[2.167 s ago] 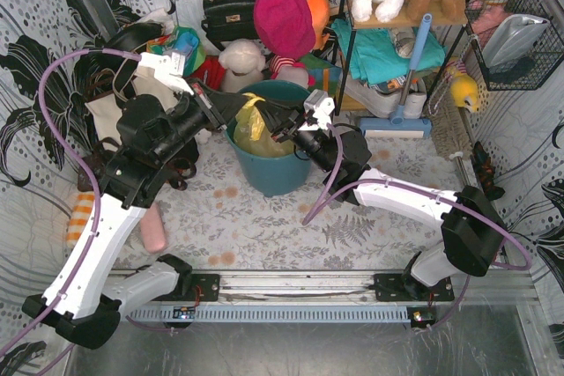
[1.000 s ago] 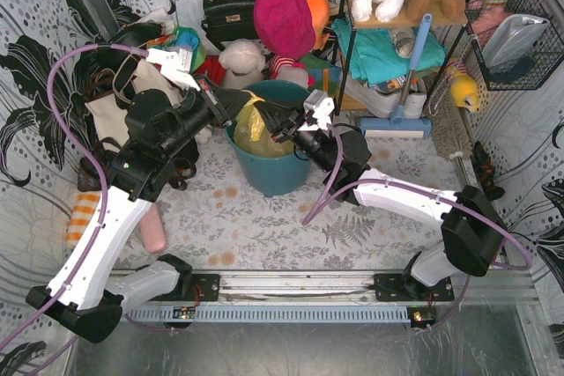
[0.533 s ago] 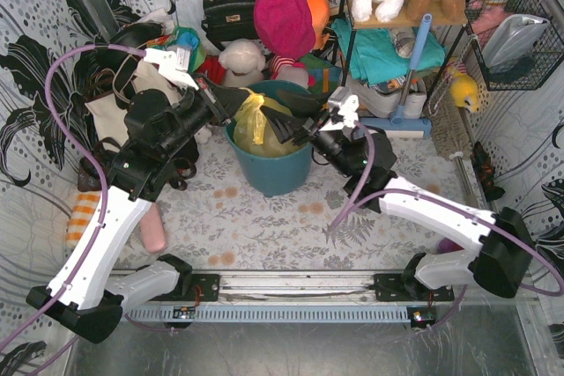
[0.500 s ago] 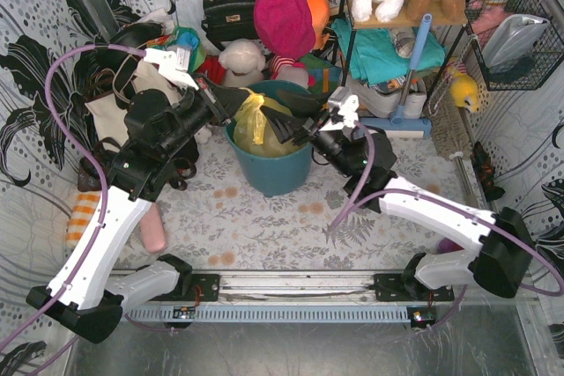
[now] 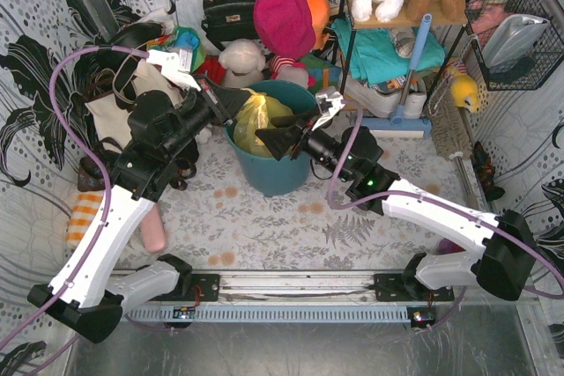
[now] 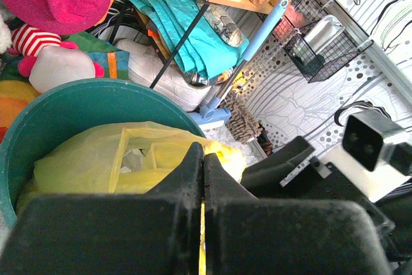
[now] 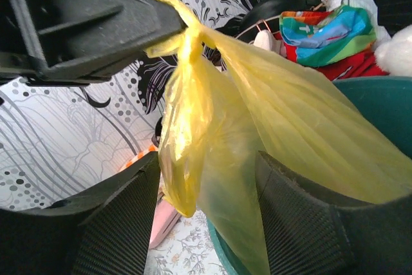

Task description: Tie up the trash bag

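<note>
The yellow trash bag [image 5: 257, 121] sits in a teal bin [image 5: 273, 173], and white paper shows through the plastic [image 6: 96, 159]. My left gripper [image 5: 236, 105] is shut on a bunched strip of the bag's top edge, which runs between its closed fingertips [image 6: 203, 152] above the bin's left rim. From that pinch a twisted yellow flap [image 7: 187, 133] hangs down. My right gripper [image 5: 275, 134] is open at the bin's front, and its two ribbed fingers stand on either side of the hanging flap [image 7: 207, 159] without pressing it.
A cream tote bag [image 5: 115, 103] lies left of the bin. Behind the bin are a black handbag [image 5: 229, 11] and plush toys. At the right stand a rack with teal cloth [image 5: 388, 50], a blue-handled mop [image 5: 410, 68] and a wire basket [image 5: 515, 46]. A pink object [image 5: 154, 231] lies on the floor mat.
My right gripper let go of the bag and opened. It then swung down to the bin's front, around the hanging flap. My left gripper has kept its grip and barely moved.
</note>
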Robot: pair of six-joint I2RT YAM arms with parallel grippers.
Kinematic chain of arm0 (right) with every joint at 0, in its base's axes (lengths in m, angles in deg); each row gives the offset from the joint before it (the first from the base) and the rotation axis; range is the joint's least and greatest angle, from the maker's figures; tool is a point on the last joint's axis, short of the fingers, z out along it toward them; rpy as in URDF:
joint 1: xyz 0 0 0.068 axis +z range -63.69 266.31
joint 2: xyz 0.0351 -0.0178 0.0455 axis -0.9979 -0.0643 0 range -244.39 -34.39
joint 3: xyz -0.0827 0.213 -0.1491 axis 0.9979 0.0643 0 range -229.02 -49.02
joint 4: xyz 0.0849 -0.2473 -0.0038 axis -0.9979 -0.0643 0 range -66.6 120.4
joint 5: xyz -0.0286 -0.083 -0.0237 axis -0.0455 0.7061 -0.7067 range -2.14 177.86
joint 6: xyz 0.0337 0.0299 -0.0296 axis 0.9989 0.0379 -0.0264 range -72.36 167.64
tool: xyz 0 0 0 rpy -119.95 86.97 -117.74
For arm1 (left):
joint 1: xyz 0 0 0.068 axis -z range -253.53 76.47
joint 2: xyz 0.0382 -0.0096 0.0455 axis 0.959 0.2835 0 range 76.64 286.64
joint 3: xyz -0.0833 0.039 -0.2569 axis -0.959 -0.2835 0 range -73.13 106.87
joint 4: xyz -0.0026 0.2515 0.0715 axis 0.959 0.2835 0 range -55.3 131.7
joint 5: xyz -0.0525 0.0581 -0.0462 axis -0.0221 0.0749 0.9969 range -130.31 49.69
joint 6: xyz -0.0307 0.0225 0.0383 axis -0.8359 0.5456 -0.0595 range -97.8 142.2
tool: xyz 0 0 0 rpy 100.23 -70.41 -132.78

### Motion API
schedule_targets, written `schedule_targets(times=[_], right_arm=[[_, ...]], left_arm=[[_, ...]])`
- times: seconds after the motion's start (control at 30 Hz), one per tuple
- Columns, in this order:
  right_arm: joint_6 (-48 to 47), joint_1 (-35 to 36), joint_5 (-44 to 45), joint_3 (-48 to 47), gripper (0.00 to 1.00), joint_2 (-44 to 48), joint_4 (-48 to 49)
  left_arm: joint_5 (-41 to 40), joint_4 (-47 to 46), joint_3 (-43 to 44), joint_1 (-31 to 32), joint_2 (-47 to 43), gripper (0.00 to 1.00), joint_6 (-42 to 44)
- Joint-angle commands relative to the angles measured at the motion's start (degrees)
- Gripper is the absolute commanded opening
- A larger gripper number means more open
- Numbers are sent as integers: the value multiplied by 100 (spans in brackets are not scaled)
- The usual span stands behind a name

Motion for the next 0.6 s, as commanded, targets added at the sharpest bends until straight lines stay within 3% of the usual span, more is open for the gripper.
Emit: schedule_targets(times=[0.0, 0.17, 0.57], right_arm=[[319, -14, -37, -179, 60, -251, 519], [288, -20, 129, -285, 43, -379, 448], [-92, -17, 734, 134, 19, 292, 178]], left_arm=[[-42, -399, -102, 1, -77, 0, 17], [-34, -397, -115, 0, -61, 0, 17], [-10, -431, -133, 1, -8, 0, 10]])
